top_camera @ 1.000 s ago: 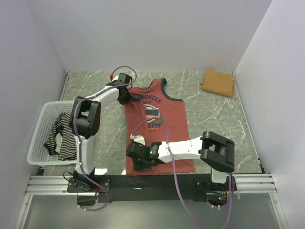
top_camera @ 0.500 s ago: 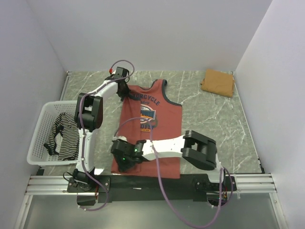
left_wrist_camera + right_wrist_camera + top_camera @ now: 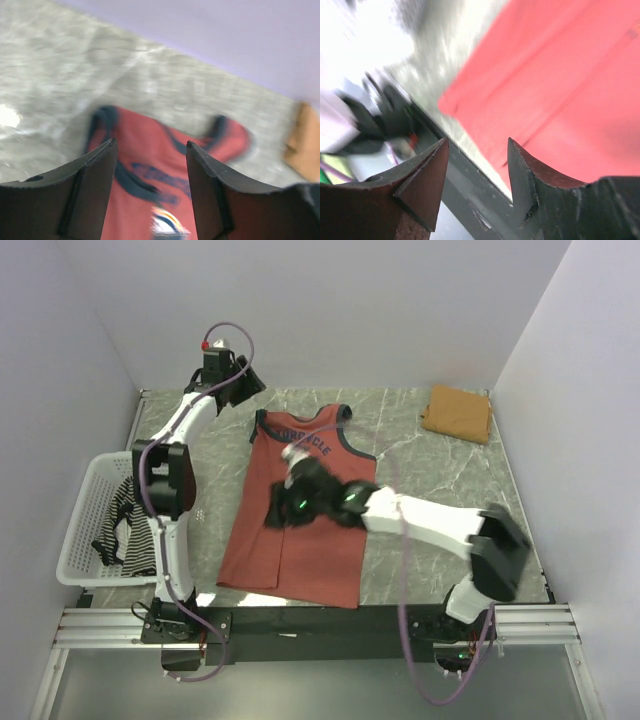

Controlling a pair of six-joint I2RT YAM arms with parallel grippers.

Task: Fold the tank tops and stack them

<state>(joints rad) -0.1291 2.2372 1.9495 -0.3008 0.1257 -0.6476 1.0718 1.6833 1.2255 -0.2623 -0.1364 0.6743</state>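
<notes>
Basket (image 3: 78, 532) with striped top (image 3: 125, 525) (apparently crumpled)

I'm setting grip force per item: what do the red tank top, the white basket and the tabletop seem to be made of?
Red tank top: soft matte knit cloth, probably cotton jersey; it lies limp with creases. White basket: rigid moulded plastic, judging by its even mesh walls. Tabletop: grey marble-look surface with white veins and slight sheen; stone or laminate, cannot tell.

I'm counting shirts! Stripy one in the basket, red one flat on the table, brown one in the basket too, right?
No: the brown one lies on the table, far right corner, as the top view shows. Yes: stripy one in the basket, red one flat.
</notes>
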